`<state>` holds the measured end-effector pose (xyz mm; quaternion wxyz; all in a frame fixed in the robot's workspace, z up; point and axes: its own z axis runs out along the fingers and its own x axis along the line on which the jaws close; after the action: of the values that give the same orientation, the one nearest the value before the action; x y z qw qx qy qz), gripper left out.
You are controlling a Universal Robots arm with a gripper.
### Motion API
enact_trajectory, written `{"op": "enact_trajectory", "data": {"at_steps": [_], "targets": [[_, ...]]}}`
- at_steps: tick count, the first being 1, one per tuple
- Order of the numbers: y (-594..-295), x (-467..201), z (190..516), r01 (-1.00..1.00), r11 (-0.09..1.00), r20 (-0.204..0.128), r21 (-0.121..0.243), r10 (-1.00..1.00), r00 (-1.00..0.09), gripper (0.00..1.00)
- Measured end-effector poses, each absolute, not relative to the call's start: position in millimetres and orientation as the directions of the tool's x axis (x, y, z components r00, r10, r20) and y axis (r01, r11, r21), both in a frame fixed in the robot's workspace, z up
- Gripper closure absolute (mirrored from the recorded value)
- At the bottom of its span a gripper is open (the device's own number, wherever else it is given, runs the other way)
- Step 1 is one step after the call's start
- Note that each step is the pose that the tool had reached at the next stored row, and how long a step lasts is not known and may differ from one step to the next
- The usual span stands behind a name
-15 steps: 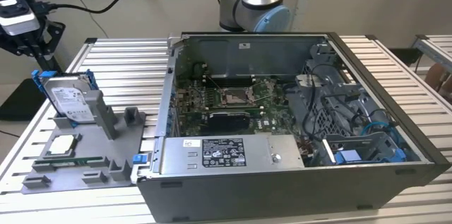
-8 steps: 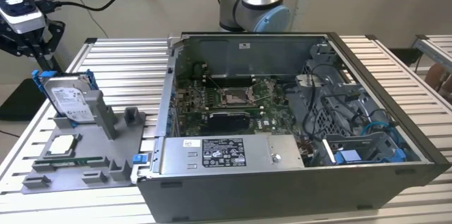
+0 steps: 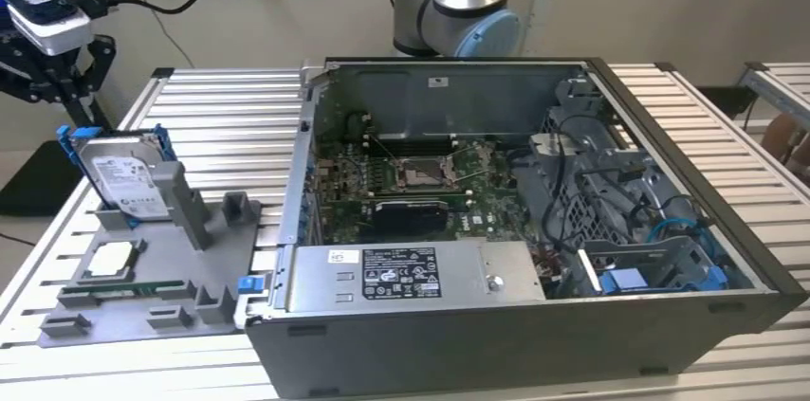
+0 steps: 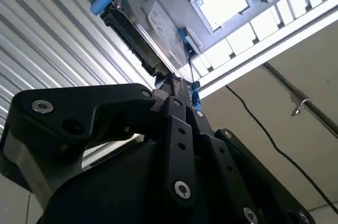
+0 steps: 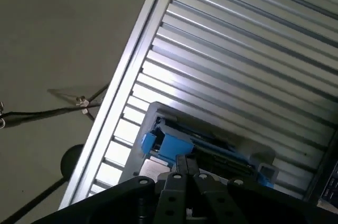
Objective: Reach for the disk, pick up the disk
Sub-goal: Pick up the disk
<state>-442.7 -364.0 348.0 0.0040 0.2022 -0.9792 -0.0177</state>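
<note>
1 disk [image 3: 123, 173] upright in grey holder [image 3: 152, 311] slot — gripper [image 3: 57, 90] nr it, closed.

A plain beige wall [image 3: 658, 3] closes the exterior view from ten to two o'clock, with a black cable [image 3: 150, 9] slung across it near eleven. The worktop [image 3: 215, 126] is made of ribbed aluminium slats that catch a bright, uneven light. At three o'clock a second slatted table [image 3: 779, 79] stands just apart from it. In the first wrist view the worktop's edge runs beside a dull grey floor [image 5: 58, 34], where a thin cable [image 5: 42, 111] and a round black base [image 5: 71, 161] lie.
</note>
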Motion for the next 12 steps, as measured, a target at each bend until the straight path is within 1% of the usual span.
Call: {"op": "enact_trajectory", "data": {"at_steps": [12], "targets": [[-364.1,-442.6,348.2,-0.584,0.811,0.001,0.035,-0.584,-0.812,1.00]]}}
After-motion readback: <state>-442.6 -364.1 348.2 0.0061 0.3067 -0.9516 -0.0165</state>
